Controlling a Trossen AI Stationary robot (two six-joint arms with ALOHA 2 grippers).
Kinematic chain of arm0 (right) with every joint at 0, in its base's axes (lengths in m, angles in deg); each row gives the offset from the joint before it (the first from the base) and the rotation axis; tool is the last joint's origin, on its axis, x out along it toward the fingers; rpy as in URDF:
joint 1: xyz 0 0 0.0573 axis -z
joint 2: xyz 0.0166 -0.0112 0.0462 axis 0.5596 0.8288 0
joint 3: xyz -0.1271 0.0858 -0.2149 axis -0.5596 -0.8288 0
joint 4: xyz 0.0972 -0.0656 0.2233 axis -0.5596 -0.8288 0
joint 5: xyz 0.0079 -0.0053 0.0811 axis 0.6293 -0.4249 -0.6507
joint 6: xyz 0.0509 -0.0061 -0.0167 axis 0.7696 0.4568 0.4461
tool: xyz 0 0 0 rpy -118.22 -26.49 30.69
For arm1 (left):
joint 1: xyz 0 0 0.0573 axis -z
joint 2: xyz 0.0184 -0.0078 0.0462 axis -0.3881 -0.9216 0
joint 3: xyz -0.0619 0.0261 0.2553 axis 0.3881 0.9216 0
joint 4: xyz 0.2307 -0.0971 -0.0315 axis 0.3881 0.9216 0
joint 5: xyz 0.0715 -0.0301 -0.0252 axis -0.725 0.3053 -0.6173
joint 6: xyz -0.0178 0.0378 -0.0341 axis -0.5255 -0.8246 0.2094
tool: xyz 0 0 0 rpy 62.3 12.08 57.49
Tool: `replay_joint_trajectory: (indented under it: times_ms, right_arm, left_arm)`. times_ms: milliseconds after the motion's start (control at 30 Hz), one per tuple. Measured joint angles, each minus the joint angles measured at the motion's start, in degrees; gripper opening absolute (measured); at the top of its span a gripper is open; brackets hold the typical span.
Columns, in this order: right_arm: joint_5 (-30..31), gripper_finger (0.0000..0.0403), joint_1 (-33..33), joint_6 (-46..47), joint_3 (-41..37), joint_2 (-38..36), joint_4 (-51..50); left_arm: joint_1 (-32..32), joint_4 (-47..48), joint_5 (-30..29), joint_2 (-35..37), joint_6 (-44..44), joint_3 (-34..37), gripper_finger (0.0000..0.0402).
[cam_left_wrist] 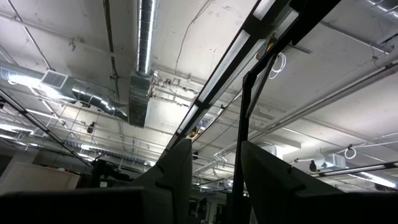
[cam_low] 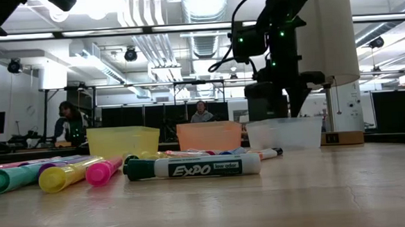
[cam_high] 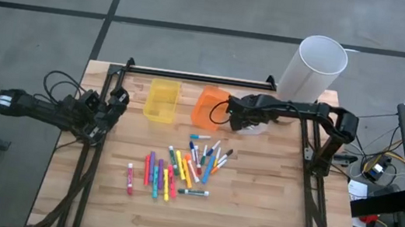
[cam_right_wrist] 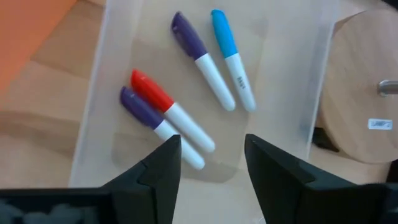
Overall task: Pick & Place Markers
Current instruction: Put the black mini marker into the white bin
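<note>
Nearest the low camera: green EXPO marker point(cam_low: 195, 167) lying on its side on the wooden table point(cam_high: 253, 206), with teal point(cam_low: 11, 178), yellow point(cam_low: 67, 174) and pink point(cam_low: 103, 171) markers just beside it. Three bins stand in a row at the table's far edge: yellow bin point(cam_high: 162, 99), orange bin point(cam_high: 209, 106), clear bin point(cam_right_wrist: 211, 93). Clear bin contents, counted in the right wrist view: four markers, two purple-capped point(cam_right_wrist: 189, 37), one blue-capped point(cam_right_wrist: 225, 34), one red-capped point(cam_right_wrist: 152, 92), all lying flat on the bin floor. Yellow and orange bins: both look empty. Loose markers point(cam_high: 188, 166) lie scattered mid-table, roughly twenty; overlap prevents an exact count. One tall white cylinder point(cam_high: 312, 67) stands beside the clear bin on a wooden base. Right gripper point(cam_right_wrist: 211, 163) hangs over the clear bin, fingers apart, nothing between them. Left gripper point(cam_left_wrist: 214, 180) is parked at the table's left edge, pointed at the ceiling, fingers parted, empty.
</note>
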Motion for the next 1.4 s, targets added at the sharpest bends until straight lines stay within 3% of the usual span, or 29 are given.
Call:
replay_joint_trajectory:
  times_ms: [400, 867, 1100, 1400]
  right_arm:
    - [-3.52, 0.0160, -4.74, -10.11, 4.02, -1.07, 0.10]
    - [-5.25, 0.0128, -16.18, -52.02, 8.85, -1.17, 1.91]
    - [-5.39, 0.0117, -19.19, -55.19, 8.76, -1.04, 4.11]
    - [-15.79, 0.0104, -19.45, -54.31, 7.82, -1.02, 5.88]
  left_arm:
    - [-0.01, -0.02, 0.00, 0.02, -0.02, 0.00, 0.0133]
    - [-0.01, 0.02, 0.00, 0.00, -0.02, 0.00, 0.0133]
    - [0.00, 0.35, -0.01, 0.00, -0.02, 0.00, 0.0133]
    - [-0.01, 0.39, 0.00, 0.00, -0.02, 0.00, 0.0133]
